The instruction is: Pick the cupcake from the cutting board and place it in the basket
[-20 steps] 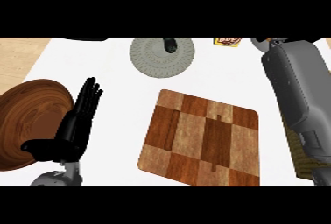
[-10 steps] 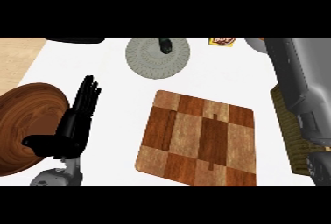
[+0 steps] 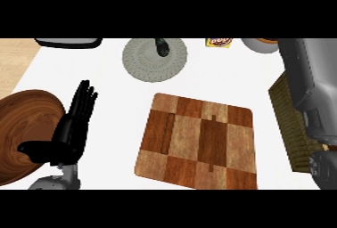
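Cupcake not visible on cutting board (image 3: 197, 142). Right forearm (image 3: 309, 89) overlies basket (image 3: 284, 116), right hand out of view, state unknowable. Left hand (image 3: 69, 129) straight-fingered, far left.

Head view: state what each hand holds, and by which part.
The left hand holds nothing; its fingers are straight. The right hand is out of view past its forearm, so its hold cannot be told.

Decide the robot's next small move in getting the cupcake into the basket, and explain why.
Probably draw the right forearm back until its hand sits above the basket. The cutting board shows no cupcake, so it is likely already lifted. The forearm crosses the basket, but its hand is out of view.
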`<move>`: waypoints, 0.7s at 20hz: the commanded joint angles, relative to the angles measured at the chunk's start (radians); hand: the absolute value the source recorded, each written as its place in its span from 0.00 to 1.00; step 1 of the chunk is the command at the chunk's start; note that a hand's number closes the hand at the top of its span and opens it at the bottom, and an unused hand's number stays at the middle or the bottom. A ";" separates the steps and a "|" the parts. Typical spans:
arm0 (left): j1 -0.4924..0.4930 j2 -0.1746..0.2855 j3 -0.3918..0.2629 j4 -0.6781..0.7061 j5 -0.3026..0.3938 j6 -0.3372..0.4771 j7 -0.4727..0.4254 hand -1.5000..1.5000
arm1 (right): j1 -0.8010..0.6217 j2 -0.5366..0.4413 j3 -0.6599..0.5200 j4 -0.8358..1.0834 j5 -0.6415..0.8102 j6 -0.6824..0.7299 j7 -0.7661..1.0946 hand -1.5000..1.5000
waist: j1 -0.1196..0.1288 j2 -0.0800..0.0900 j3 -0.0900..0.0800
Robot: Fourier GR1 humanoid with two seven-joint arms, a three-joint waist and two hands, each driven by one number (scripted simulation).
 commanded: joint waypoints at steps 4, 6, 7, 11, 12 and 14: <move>0.026 -0.008 0.006 0.010 -0.001 0.007 -0.011 0.50 | 0.036 0.079 -0.124 -0.094 0.159 0.025 0.236 1.00 | -0.034 -0.009 0.002; 0.038 0.017 0.026 -0.003 0.015 -0.011 0.003 0.50 | 0.050 0.098 -0.164 -0.146 0.199 0.031 0.236 1.00 | -0.035 -0.013 0.002; 0.018 0.031 0.046 0.013 0.025 -0.021 0.001 0.50 | 0.049 0.118 -0.166 -0.171 0.220 0.051 0.236 1.00 | -0.045 -0.014 0.002; 0.069 0.016 0.028 -0.045 0.023 -0.011 0.004 0.50 | 0.078 0.181 -0.203 -0.250 0.288 0.120 0.236 1.00 | -0.043 -0.021 0.003; 0.032 0.017 0.041 -0.020 0.012 0.004 0.017 0.50 | 0.108 0.192 -0.198 -0.271 0.282 0.096 0.236 1.00 | -0.057 -0.019 0.003; 0.066 0.014 0.030 -0.056 0.020 -0.007 0.009 0.50 | 0.170 0.234 -0.217 -0.315 0.289 0.096 0.236 1.00 | -0.059 -0.022 0.004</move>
